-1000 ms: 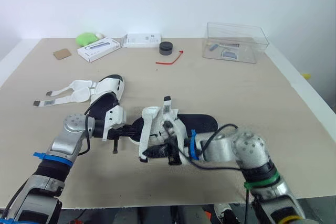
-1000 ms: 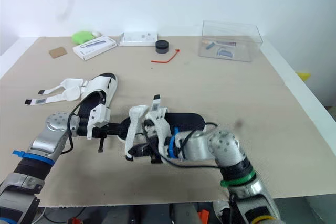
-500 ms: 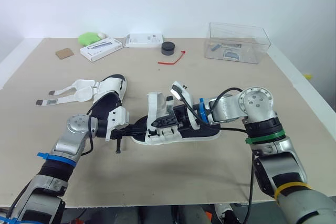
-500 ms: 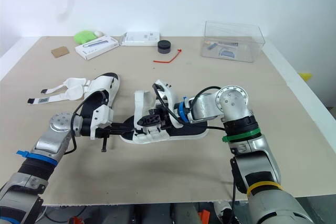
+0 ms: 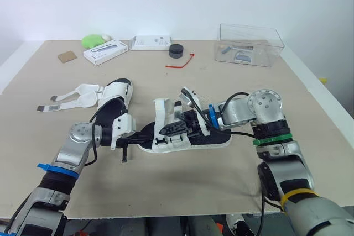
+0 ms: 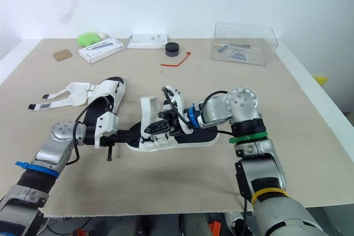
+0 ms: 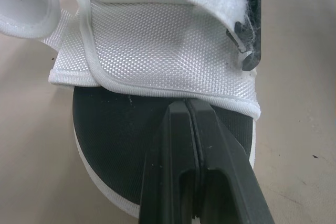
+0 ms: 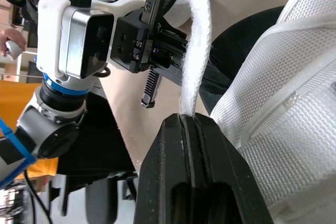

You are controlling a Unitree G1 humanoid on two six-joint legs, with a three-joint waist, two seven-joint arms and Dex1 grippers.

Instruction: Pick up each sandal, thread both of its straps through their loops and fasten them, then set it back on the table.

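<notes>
2nd sandal (image 5: 113, 95) crowds L pincer (image 5: 142, 135), room right

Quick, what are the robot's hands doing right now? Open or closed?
Left hand: closed, tips over the black footbed of the sandal.
Right hand: closed, pinching its white strap.

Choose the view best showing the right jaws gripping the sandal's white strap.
Right wrist view: the strap rises from the shut jaws. The eye views show it small; the left wrist view shows mesh and sole of the sandal.
</notes>
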